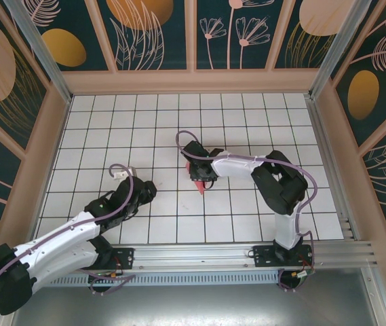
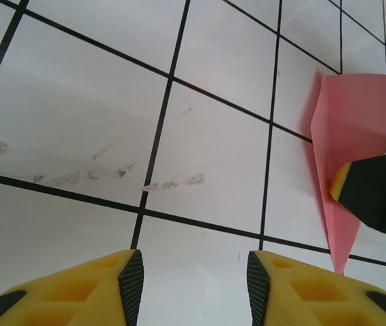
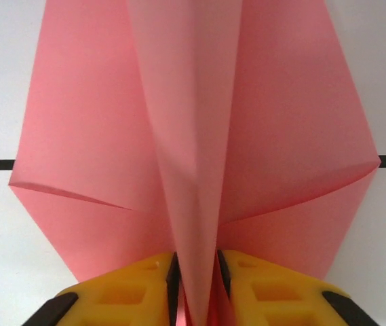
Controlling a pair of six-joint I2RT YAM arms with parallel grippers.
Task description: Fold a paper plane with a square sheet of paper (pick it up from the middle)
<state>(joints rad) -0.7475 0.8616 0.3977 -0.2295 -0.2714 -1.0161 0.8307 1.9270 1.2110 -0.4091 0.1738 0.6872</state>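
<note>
A: Where do we find the salmon-pink folded paper plane [image 1: 198,184]?
B: From above we see it close to the middle of the white tiled table with black grid lines [image 1: 247,122], under the tip of the right arm. Its pointed end faces 6 o'clock, toward the arm bases.
A: And what is the right gripper [image 3: 196,272] doing?
B: In its own wrist camera we see its yellow fingers slightly apart on either side of the plane's raised centre ridge, which runs up toward 12 o'clock between them. The wings spread to 9 and 3 o'clock, a fold edge crossing each.
A: Is the plane lying on the tiles or lifted?
B: It is lying on the tiles. Tile and a black grid line show behind the wings.
A: And the left gripper [image 2: 193,272]?
B: Its yellow fingers with black pads stand spread apart, bare tile showing between them. From above we place it at roughly 9 o'clock from the plane, apart from it.
A: Does the left wrist camera catch the plane?
B: Yes, at the 3 o'clock edge, narrowing to a point at about 5 o'clock, with a black-and-yellow finger of the right gripper laid against it.
A: Anything else?
B: We see faint grey smudges [image 2: 111,173] on the tiles at 9 o'clock in that view.
</note>
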